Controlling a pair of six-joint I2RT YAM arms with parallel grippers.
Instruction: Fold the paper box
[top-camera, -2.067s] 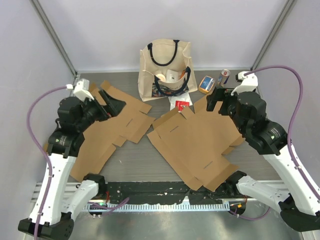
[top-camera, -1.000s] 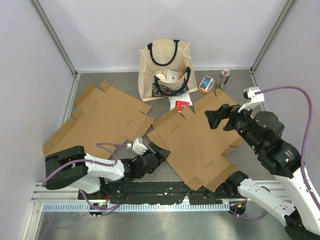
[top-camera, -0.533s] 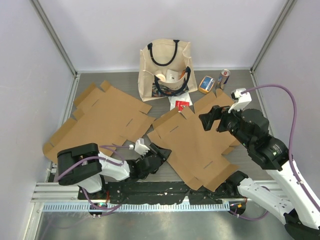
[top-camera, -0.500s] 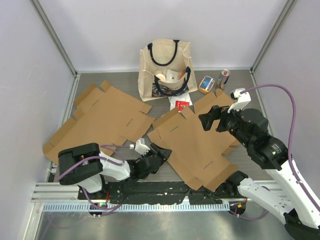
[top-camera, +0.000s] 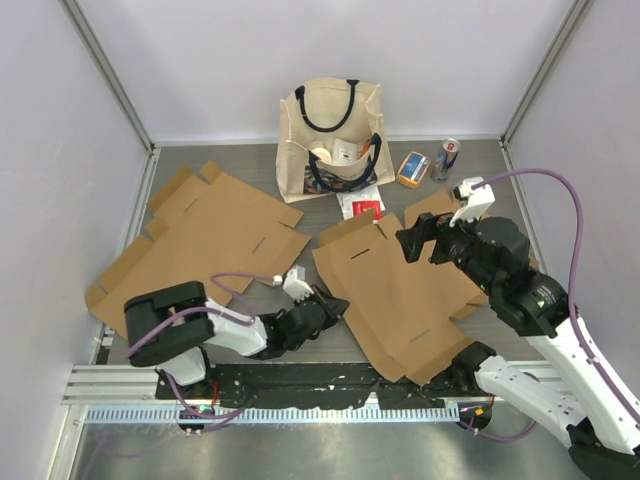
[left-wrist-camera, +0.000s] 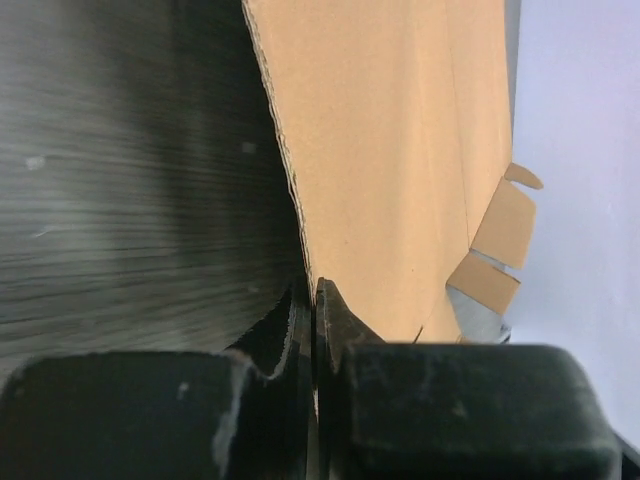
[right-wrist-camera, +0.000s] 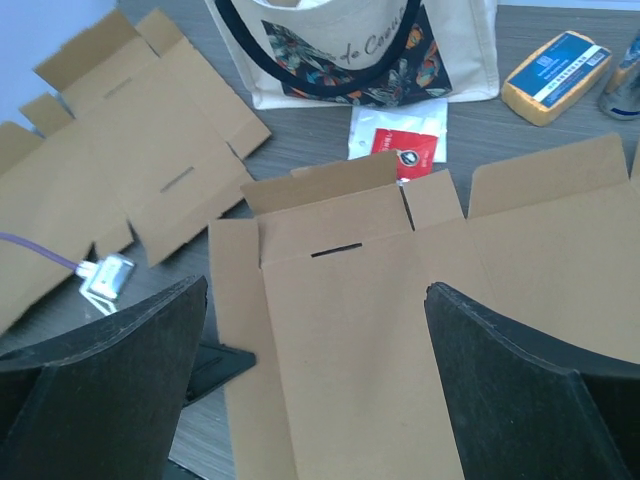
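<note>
The paper box is a flat brown cardboard blank (top-camera: 400, 290) lying right of centre on the table, its flaps spread out. My left arm lies low along the table. The left gripper (top-camera: 335, 303) is shut on the blank's near-left edge. In the left wrist view the cardboard (left-wrist-camera: 400, 150) runs straight into the closed left gripper (left-wrist-camera: 313, 295). My right gripper (top-camera: 422, 243) hovers open above the blank's far part, touching nothing. In the right wrist view both wide-spread fingers (right-wrist-camera: 100, 385) frame the blank (right-wrist-camera: 400, 330) below.
A second flat cardboard blank (top-camera: 200, 240) lies at the left. At the back stand a cream tote bag (top-camera: 335, 125), a yellow pack (top-camera: 413, 168) and a can (top-camera: 447, 155). A red-and-white packet (top-camera: 362, 203) lies in front of the bag.
The left gripper has closed on the blank's edge. The blank has shifted right and turned a little. The right gripper moved slightly left above it.
</note>
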